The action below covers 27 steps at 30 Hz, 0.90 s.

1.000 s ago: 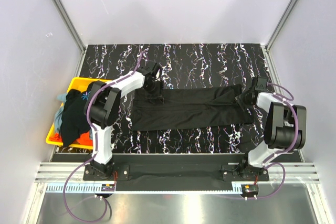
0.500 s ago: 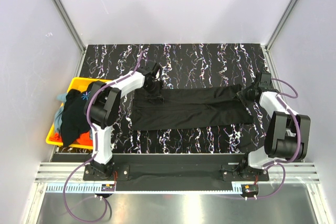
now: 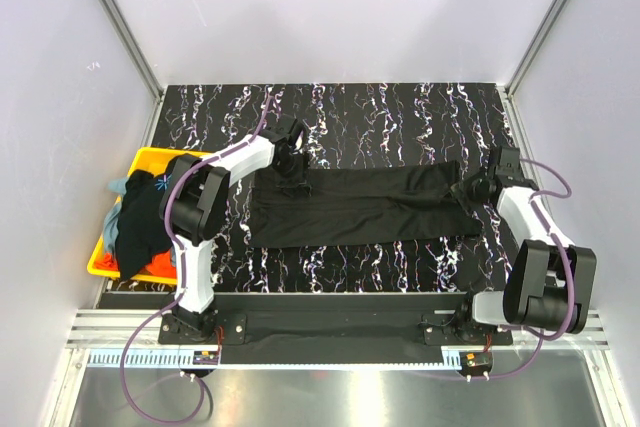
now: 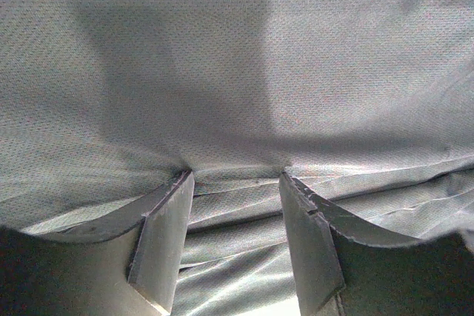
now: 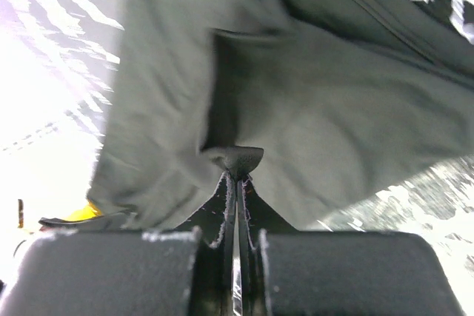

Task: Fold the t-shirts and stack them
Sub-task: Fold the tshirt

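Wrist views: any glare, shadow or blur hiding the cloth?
Right wrist: table blown out white at left; black t-shirt readable though slightly soft. Left wrist: weave sharp, with a broad shadow across the cloth and a thin glare strip along the top.

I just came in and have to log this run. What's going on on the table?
Two robot arms are folding a black shirt that lies in a long band across the table. The right gripper is shut on the cloth at the shirt's right end. The left gripper, fingers apart, presses down on the left end. The other shirts sit heaped in the yellow bin at the table's left edge.
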Each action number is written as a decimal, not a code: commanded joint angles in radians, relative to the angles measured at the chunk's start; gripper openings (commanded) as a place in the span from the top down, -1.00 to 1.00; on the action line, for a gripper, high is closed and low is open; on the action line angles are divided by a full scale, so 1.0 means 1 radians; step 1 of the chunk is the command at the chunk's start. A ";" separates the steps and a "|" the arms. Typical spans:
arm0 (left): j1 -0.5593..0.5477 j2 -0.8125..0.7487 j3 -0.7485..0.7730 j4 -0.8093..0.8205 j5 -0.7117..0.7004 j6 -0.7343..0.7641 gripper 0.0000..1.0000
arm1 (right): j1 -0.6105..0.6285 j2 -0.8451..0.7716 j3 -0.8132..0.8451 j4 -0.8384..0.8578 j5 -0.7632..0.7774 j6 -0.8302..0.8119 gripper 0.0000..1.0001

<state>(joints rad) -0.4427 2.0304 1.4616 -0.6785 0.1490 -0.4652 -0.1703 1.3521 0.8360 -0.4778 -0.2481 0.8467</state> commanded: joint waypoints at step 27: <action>0.012 0.030 -0.006 0.011 -0.065 0.007 -0.16 | 0.003 -0.171 -0.123 0.024 0.055 0.103 0.53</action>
<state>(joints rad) -0.4419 2.0308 1.4616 -0.6781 0.1402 -0.4652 -0.1703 1.2072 0.6609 -0.4858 -0.2611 0.9310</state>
